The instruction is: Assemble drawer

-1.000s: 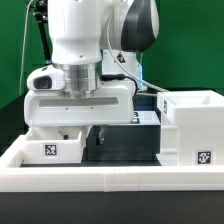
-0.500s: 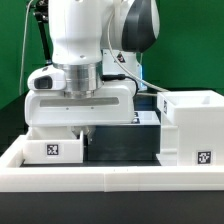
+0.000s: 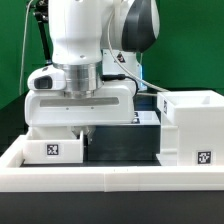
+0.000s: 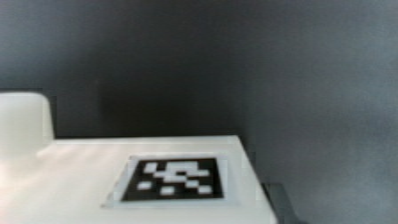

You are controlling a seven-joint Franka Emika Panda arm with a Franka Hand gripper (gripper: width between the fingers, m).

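Note:
A small white drawer part (image 3: 52, 146) with a black-and-white tag stands at the exterior view's left on the black table. A bigger open white box part (image 3: 192, 128), also tagged, stands at the exterior view's right. My gripper (image 3: 86, 131) is lowered at the small part's right edge, and its fingertips show on both sides of that part's right wall. In the wrist view, a white tagged surface (image 4: 175, 176) lies very close and blurred, with a white raised edge (image 4: 20, 122) beside it. No fingers show there.
A long white raised wall (image 3: 100, 180) runs along the front and up the left side of the table. A wide dark gap lies between the two white parts. A green backdrop stands behind.
The dark finger that showed beside the small part one second ago still shows there. The arm and parts stay put.

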